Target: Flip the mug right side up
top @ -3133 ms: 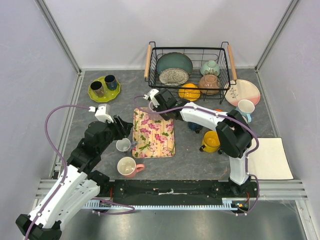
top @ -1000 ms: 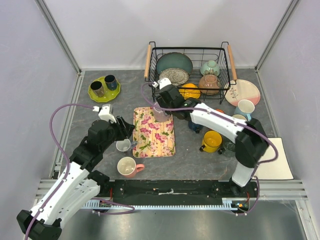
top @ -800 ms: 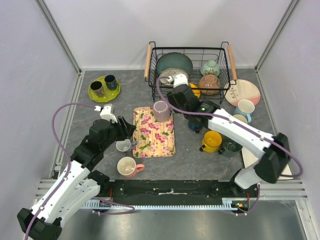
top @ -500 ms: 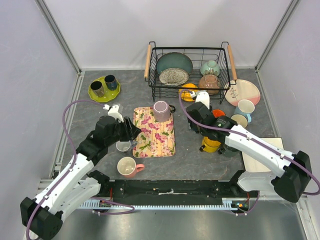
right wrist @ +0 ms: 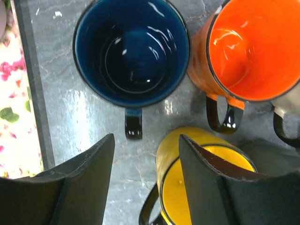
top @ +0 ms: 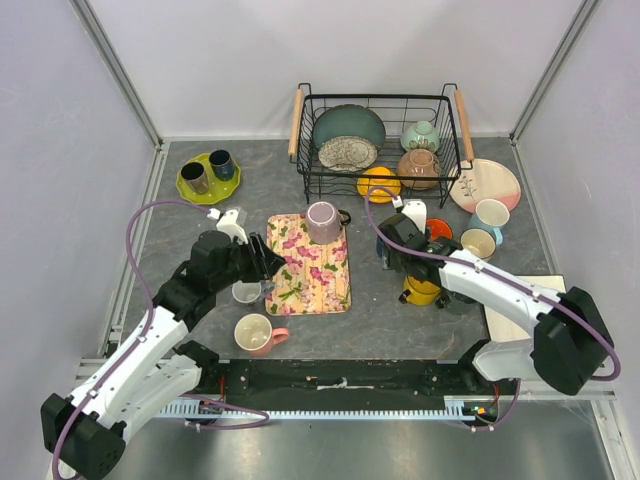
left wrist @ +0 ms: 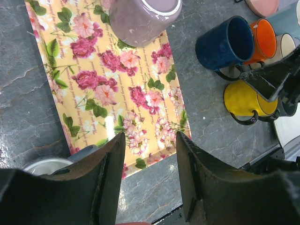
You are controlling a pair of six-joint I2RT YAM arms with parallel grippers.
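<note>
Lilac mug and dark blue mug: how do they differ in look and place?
The lilac mug is pale; the dark blue mug is deep navy. The lilac mug stands on the flowered mat, the dark blue mug on the bare grey table. The lilac mug stands alone; the dark blue mug has an orange mug close beside it. The lilac mug stands mouth down, the dark blue mug mouth up.

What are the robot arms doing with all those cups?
Right now neither arm is holding anything. The purple mug sits on the flowered mat, and from above it looks upside down, with its opening facing down. The right gripper is open above the blue mug, orange mug and yellow mug. The left gripper is open too, over the mat's near edge beside a small grey cup.
</note>
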